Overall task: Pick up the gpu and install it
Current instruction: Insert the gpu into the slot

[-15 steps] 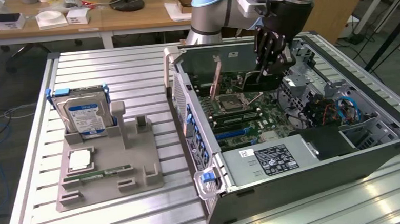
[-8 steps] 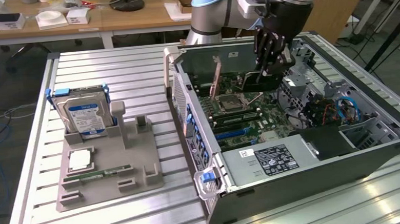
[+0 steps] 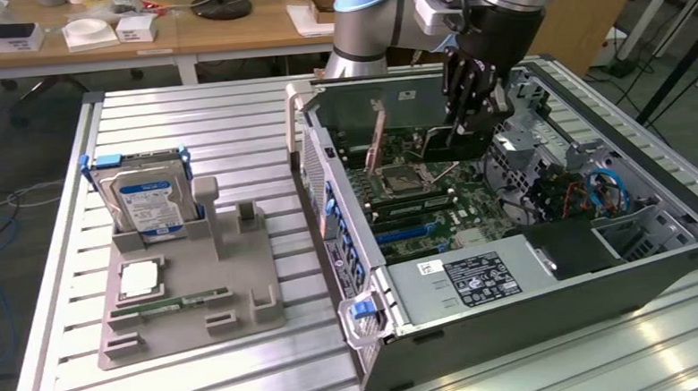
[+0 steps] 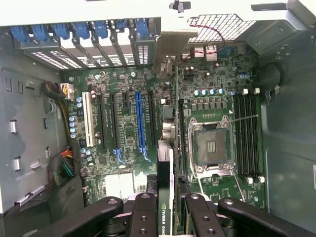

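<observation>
Gripper (image 4: 166, 203): fingers (image 4: 144, 215) pressed in on the gpu (image 4: 165, 219) from both sides, the card pinched between them. The gpu stands on edge, held inside the open computer case (image 3: 640, 270), above the motherboard (image 4: 123, 148). In the wrist view the card runs as a thin line between the expansion slots and the processor socket (image 4: 212, 145), just beside the blue slot (image 4: 140, 118) and roughly parallel to it. Its metal end points toward the row of blue-clipped slot covers (image 4: 84, 34) at the case's rear wall. Whether the card's lower edge touches a slot cannot be told. The case lies on its side on a slatted metal table (image 3: 202, 122). At the exterior view's left, apart from the case, a grey tray (image 3: 248, 317) carries an upright hard drive (image 3: 149, 206) and a flat green memory stick (image 3: 169, 305)
</observation>
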{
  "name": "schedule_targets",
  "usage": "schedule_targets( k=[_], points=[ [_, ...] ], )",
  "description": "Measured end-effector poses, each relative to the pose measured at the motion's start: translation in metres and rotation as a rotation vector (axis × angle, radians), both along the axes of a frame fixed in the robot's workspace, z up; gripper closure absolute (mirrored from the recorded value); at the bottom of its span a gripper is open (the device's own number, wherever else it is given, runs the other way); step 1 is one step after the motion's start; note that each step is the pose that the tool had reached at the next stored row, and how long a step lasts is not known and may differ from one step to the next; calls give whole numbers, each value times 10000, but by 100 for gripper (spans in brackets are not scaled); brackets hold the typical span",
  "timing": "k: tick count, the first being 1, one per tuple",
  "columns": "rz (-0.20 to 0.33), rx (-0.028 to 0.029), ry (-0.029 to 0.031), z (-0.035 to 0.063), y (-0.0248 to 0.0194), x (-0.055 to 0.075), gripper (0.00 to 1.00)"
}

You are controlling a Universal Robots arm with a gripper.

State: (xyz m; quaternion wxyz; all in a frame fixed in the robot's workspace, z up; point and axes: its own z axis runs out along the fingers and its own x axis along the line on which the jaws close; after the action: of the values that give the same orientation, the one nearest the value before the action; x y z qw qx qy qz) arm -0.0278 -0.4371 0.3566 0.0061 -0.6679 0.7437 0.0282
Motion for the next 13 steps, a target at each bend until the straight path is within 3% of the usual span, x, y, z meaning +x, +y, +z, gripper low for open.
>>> schedule_targets(
  k=[13],
  points=[
    [294,2,1,-44,0,-2,74]
  ],
)
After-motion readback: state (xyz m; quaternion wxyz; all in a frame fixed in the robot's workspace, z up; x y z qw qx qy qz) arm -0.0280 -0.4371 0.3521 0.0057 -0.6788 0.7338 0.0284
